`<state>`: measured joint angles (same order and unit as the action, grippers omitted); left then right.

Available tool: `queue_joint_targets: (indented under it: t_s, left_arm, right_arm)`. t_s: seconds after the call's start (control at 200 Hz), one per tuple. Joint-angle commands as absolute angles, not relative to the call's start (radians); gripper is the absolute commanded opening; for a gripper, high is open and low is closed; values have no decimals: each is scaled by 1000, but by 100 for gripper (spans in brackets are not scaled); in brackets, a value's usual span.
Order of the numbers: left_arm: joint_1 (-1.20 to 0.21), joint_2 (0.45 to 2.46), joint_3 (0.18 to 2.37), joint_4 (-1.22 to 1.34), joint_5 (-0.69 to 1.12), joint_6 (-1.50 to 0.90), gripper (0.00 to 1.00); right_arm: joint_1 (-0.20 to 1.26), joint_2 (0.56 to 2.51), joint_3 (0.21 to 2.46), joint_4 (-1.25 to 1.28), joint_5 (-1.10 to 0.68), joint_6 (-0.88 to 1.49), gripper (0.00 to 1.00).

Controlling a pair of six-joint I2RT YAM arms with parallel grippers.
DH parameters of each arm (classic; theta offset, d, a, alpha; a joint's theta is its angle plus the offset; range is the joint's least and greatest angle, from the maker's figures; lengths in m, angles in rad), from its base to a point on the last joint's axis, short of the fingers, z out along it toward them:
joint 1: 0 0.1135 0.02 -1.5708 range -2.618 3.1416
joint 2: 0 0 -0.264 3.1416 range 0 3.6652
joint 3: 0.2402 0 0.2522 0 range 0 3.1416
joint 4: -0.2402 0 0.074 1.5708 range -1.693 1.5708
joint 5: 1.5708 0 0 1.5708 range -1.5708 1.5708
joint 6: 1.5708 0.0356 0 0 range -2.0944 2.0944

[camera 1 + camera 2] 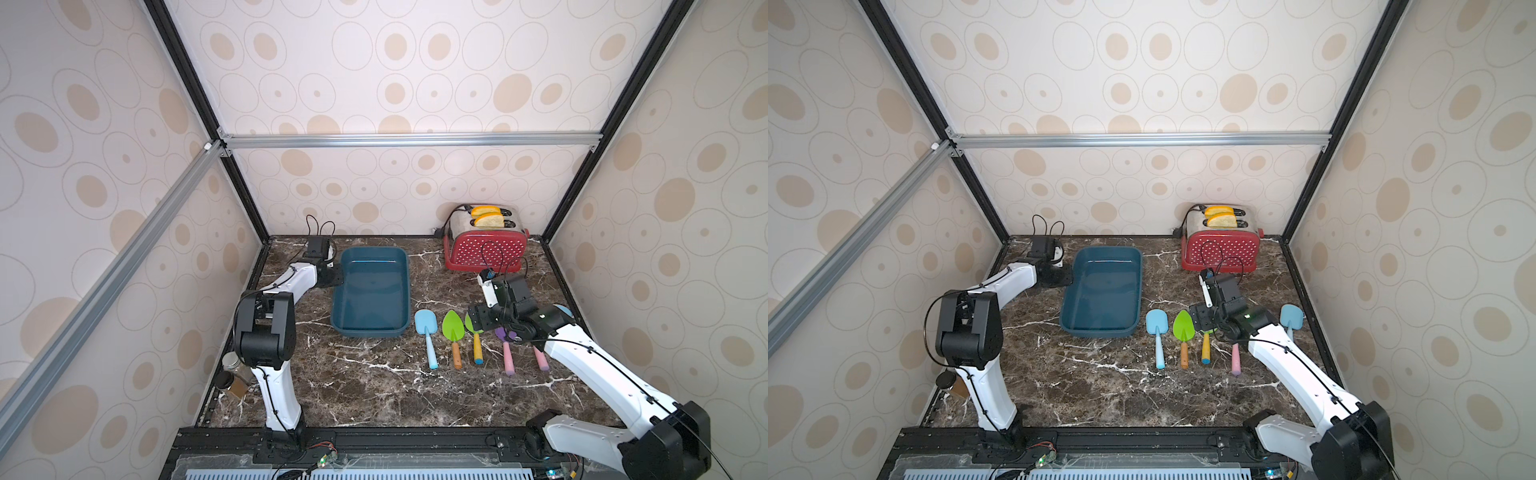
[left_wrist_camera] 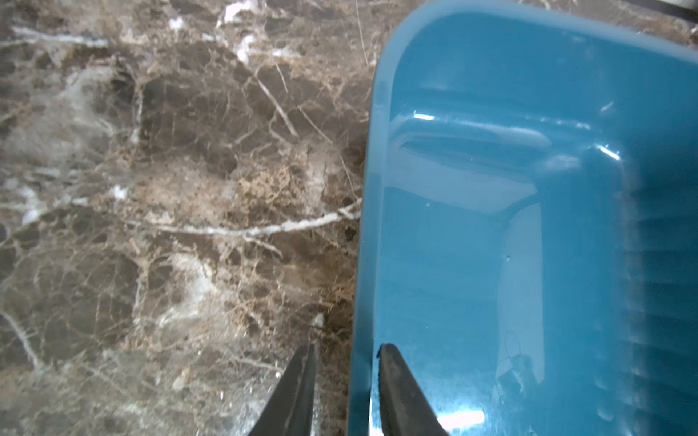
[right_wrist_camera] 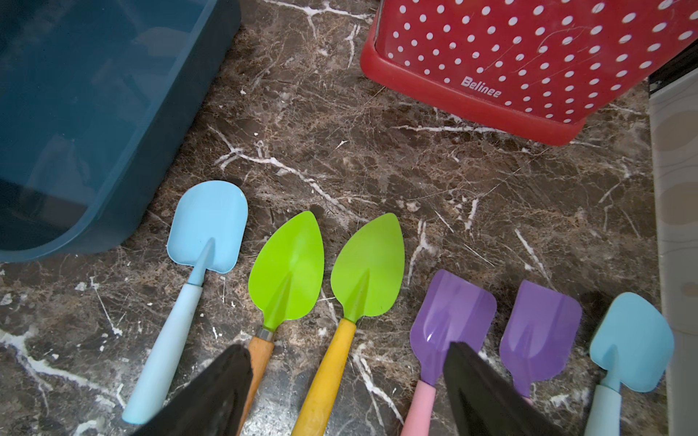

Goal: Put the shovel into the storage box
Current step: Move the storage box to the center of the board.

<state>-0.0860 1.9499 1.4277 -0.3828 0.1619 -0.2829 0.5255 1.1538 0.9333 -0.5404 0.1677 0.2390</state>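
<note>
We found both top views bright and evenly lit, the walls (image 1: 104, 187) pale and the shadows on the worktop (image 1: 374, 395) faint and soft. The wide lens splayed those walls toward the picture edges. In the left wrist view, white glare streaked the glossy storage box (image 2: 566, 234), and the marble beside it looked soft and smeared. The right wrist view was crisper; only the fingers (image 3: 215, 389) of the right gripper (image 3: 347, 349), close to the lens, were blurred.
</note>
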Motion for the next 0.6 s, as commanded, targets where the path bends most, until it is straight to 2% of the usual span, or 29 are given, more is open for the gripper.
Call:
queue_joint_targets:
  t_s: [0.0, 0.115, 0.22, 0.32, 0.596]
  left_arm:
    - [-91, 1979, 1476, -408, 159, -278, 30]
    - [-91, 2007, 1501, -414, 170, -281, 29]
    - [-92, 2029, 1521, -424, 172, -280, 17]
    - [-92, 2036, 1525, -423, 170, -282, 14]
    - [-92, 2082, 1603, -452, 142, -266, 16]
  right_arm:
    - [531, 1131, 920, -566, 201, 241, 88]
    - [530, 1115, 918, -569, 211, 242, 89]
    - [531, 1103, 910, -565, 219, 242, 90]
    - [531, 1103, 905, -566, 218, 242, 90]
    - [531, 1102, 908, -575, 221, 245, 91]
